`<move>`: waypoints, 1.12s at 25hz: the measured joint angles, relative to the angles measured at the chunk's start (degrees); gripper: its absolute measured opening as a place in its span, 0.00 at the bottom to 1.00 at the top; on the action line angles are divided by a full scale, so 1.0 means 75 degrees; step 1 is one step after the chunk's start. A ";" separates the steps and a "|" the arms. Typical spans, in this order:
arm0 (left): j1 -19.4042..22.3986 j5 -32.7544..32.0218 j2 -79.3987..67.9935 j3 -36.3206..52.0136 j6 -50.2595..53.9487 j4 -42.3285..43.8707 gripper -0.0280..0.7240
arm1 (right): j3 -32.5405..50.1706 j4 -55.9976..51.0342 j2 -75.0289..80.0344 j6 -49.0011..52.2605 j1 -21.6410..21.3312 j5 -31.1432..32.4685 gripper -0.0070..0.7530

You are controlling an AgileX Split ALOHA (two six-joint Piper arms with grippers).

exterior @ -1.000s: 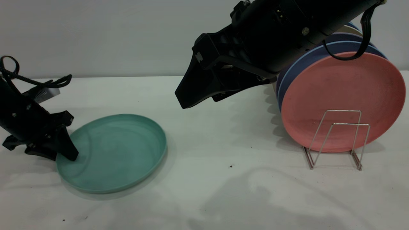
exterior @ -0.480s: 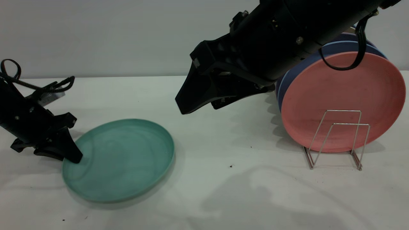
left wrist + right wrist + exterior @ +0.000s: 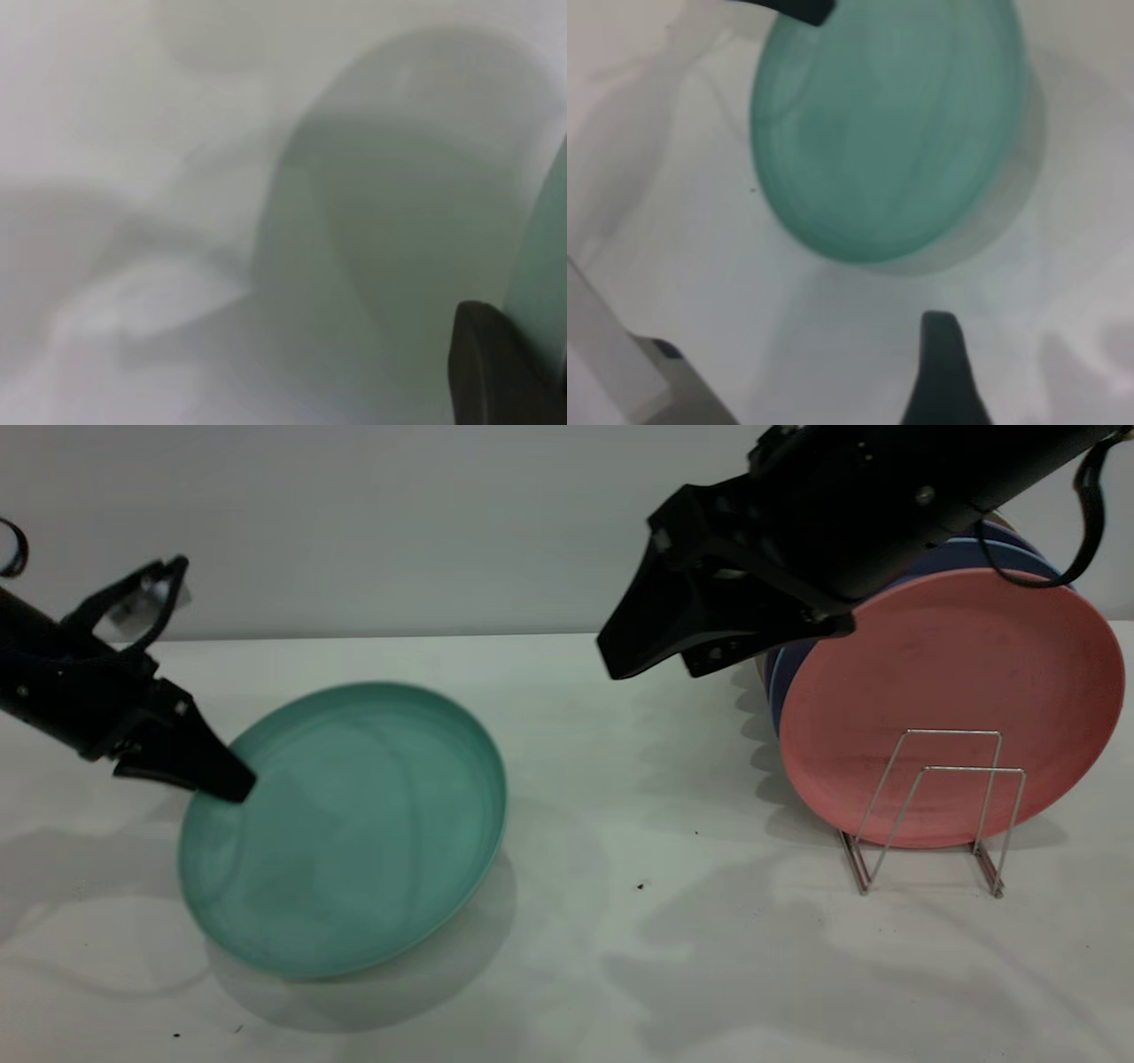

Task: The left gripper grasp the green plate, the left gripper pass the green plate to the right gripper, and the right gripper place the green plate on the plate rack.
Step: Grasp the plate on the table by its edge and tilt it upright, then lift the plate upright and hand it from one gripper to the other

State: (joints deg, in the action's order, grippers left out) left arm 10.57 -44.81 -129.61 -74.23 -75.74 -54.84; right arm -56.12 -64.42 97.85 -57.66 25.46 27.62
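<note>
Green plate [image 3: 345, 828], round and teal with a low raised rim, held tilted above the white table [image 3: 567, 957]; its far edge is raised, its near edge is lowest, and its shadow lies on the table beneath it. Left gripper [image 3: 221, 782], at the plate's left rim, with its pointed black fingers clamped on that rim; the arm extends away from the plate toward the left edge of the exterior view. In the left wrist view a dark fingertip [image 3: 496, 367] lies against the pale green plate surface [image 3: 399, 221]. Right gripper [image 3: 633, 642], well apart from the plate, up and to its right, hanging in the air with its wedge fingers pointing down toward the plate side; whether those fingers are spread or closed cannot be told. The right wrist view looks down on the green plate [image 3: 890, 133], with one dark fingertip [image 3: 943, 372] in the foreground. Plate rack [image 3: 930, 806], a thin silver wire frame with upright loops, stands on the table far to the right of the green plate. A salmon-pink plate [image 3: 948, 691] stands upright in the rack, with blue plates [image 3: 895, 576] directly behind it.
</note>
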 joint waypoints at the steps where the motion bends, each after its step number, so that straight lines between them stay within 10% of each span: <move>1: 0.0000 -0.0212 0.0010 0.0000 -0.0342 -0.0184 0.06 | 0.0000 0.0000 0.0010 -0.0077 -0.0072 0.0000 0.76; 28: -0.2426 -0.0438 0.0124 0.0000 -0.3709 -0.1632 0.06 | -0.0006 0.0044 0.0821 -0.1184 -0.0332 0.0584 0.76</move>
State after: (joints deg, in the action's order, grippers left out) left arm -7.63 -48.10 -128.68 -74.23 -103.55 -67.08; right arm -56.17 -64.09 104.01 -66.54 22.97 32.01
